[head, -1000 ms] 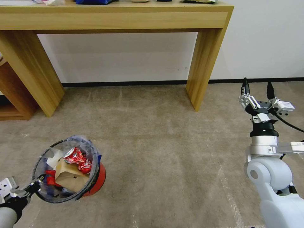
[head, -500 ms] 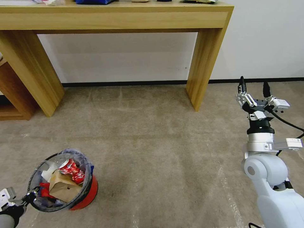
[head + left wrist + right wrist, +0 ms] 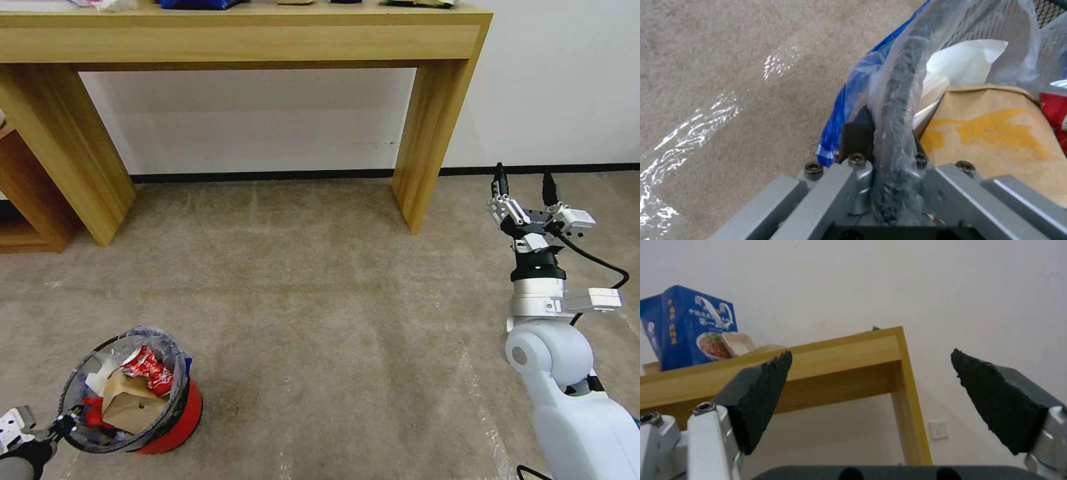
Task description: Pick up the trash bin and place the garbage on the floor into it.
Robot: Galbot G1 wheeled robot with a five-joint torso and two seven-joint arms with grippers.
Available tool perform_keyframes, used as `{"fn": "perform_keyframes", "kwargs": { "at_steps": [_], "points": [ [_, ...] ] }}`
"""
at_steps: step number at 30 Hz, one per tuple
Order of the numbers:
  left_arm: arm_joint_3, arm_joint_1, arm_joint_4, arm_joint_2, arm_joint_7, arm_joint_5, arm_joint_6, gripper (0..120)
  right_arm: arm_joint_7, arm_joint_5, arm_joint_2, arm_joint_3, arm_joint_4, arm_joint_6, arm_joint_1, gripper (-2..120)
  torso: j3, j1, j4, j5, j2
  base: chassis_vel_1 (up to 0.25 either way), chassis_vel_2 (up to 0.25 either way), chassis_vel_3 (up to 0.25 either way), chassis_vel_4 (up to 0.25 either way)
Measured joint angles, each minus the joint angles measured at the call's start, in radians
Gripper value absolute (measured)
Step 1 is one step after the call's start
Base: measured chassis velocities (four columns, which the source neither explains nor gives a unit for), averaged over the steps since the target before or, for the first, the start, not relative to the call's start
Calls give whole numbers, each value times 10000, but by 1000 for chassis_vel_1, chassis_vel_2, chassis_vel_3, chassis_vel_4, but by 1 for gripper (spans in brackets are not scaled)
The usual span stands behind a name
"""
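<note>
Mesh bin (image 3: 127,393), litter inside, hangs from my left gripper (image 3: 63,421), clamped on its near rim; right gripper (image 3: 523,190) gapes empty, far off

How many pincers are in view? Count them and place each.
2. Left pincer clamps the rim of the trash bin at lower left; right pincer, open, points up at right.

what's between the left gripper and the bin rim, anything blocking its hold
Nothing visible blocks it. The left gripper is shut on the rim of the trash bin, with only the clear plastic liner wrapped over the rim under its fingers.
</note>
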Motion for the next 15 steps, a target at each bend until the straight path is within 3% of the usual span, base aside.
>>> {"fn": "perform_keyframes", "kwargs": {
  "at_steps": [15],
  "points": [
    [31, -232, 254, 54, -18, -6, 0, 1, -5, -33, -23, -136, -141, 45, 94, 90, 0, 0, 0, 0, 0, 0, 0, 0, 0]
  ]
}}
